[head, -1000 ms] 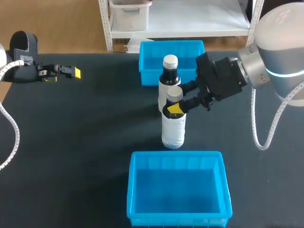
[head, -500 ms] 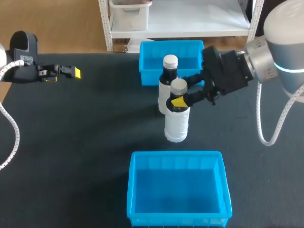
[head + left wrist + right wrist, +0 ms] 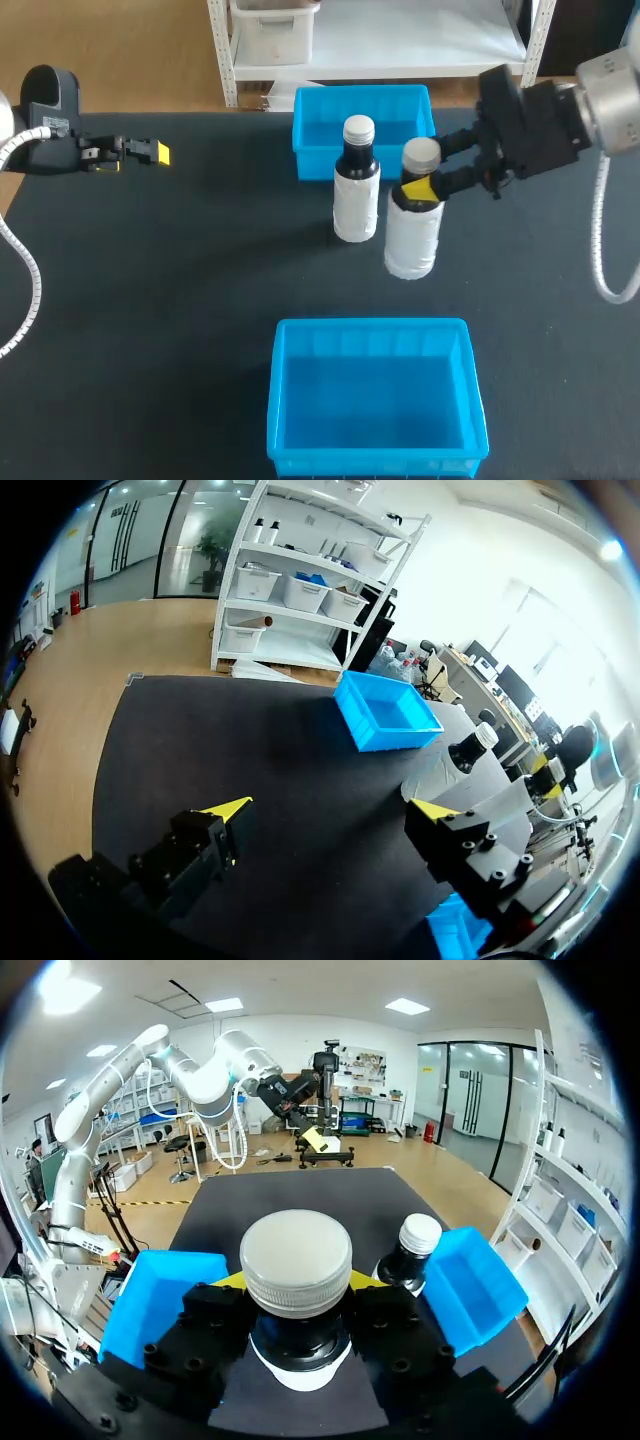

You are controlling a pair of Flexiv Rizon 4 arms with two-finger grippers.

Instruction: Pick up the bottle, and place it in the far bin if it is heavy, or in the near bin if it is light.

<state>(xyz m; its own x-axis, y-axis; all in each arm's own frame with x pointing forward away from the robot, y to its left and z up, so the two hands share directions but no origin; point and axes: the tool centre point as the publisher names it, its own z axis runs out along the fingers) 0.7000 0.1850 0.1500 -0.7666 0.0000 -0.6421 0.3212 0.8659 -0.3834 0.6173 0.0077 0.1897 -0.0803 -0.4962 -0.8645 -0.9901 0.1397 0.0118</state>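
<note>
My right gripper [image 3: 420, 190] is shut on the neck of a white-labelled bottle [image 3: 412, 240] with a pale cap, holding it upright to the right of a second, similar bottle [image 3: 356, 190] that stands on the black table. In the right wrist view the held bottle's cap [image 3: 296, 1258] fills the space between the fingers of the right gripper [image 3: 296, 1290], and the standing bottle [image 3: 408, 1252] is ahead. The far bin [image 3: 318, 125] lies behind both bottles, the near bin [image 3: 372, 405] in front. My left gripper [image 3: 148, 153] is at the table's far left, open and empty [image 3: 330, 812].
Both blue bins look empty. In the right wrist view the near bin [image 3: 150, 1300] and the far bin [image 3: 472, 1285] flank the held bottle. The left wrist view shows the far bin [image 3: 388, 712] and the bottles [image 3: 468, 762] beyond black mat.
My right gripper has carried the bottle to the right and towards the far side, away from the standing bottle. The left arm has not moved.
</note>
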